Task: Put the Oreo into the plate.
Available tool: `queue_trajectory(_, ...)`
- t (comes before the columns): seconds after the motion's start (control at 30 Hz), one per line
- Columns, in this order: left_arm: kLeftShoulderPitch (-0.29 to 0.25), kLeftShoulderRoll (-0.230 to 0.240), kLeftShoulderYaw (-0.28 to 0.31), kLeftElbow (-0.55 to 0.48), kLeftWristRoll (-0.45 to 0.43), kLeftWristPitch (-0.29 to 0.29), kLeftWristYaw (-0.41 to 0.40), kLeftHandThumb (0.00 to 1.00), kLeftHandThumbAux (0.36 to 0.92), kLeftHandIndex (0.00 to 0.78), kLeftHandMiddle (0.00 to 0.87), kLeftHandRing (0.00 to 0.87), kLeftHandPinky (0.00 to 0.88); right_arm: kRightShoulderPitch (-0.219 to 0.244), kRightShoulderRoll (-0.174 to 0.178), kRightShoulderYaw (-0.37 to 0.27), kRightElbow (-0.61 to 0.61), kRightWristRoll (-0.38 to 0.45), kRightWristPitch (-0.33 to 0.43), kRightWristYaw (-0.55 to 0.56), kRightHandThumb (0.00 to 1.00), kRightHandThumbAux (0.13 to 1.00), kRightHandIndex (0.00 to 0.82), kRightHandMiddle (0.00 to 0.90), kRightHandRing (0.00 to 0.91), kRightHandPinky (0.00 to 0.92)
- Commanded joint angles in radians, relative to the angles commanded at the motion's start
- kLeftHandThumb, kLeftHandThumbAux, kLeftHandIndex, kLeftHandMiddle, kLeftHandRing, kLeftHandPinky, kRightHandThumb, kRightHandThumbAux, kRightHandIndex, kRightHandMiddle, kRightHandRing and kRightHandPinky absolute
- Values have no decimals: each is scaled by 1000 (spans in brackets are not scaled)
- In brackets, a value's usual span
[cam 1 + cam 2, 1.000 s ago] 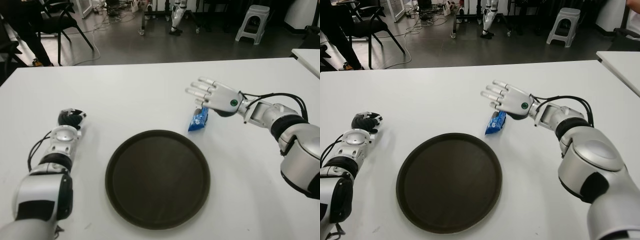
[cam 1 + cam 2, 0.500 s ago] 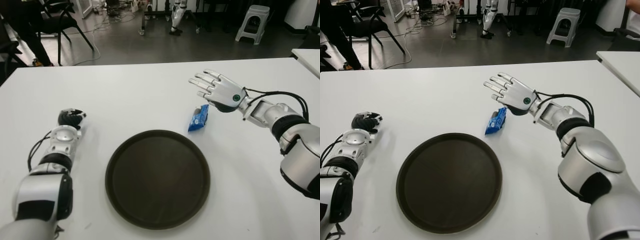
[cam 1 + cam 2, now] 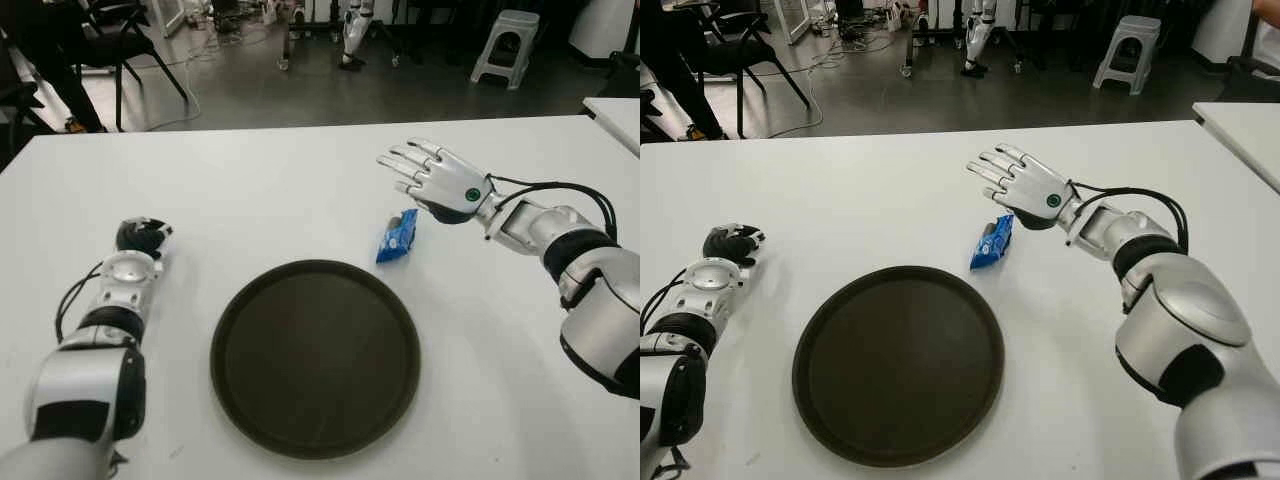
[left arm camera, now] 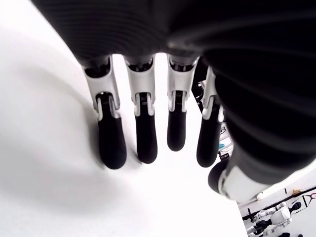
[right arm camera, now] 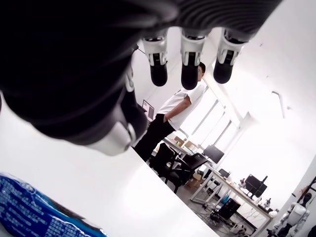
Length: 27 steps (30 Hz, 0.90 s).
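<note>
Oreo lay on the tabletop, just beyond the plate's far right rim, long axis near-to-far. Right hand hovered above it, fingers spread, empty. Left hand sat far left, relaxed.

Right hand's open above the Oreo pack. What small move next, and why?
Probably lower the right hand onto the Oreo pack and close the fingers. The hand is open, holding nothing, and the pack lies on the table beside the plate, not on it.
</note>
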Motion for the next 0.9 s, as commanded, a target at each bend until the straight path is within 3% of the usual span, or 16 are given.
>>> queue_trajectory(0.4, 3, -2, 5, 0, -3, -7, 5, 688, 717, 412, 248, 244, 209, 3, 3, -9, 1, 8, -14, 34, 700, 726, 414, 43, 64, 78)
queue_trajectory(0.57, 2, -2, 4, 0, -1, -5, 6, 687, 718, 410, 266, 273, 234, 0, 6, -21, 6, 23, -21, 132, 685, 730, 403, 12, 27, 45)
queue_trajectory(0.67, 2, -2, 2, 0, 1, -2, 6, 686, 718, 409, 269, 275, 227, -2, 5, -28, 4, 33, -27, 177, 468, 724, 143, 3, 8, 16)
queue_trajectory(0.77, 1, -1, 0, 1, 2, -1, 2, 686, 718, 410, 261, 254, 191, -2, 4, -40, 1, 50, -39, 213, 389, 711, 46, 1, 2, 5)
queue_trajectory(0.9, 1, 0, 2, 1, 0, 0, -3, 686, 717, 412, 275, 267, 210, -1, 2, -53, -2, 67, -58, 243, 351, 694, 12, 0, 0, 1)
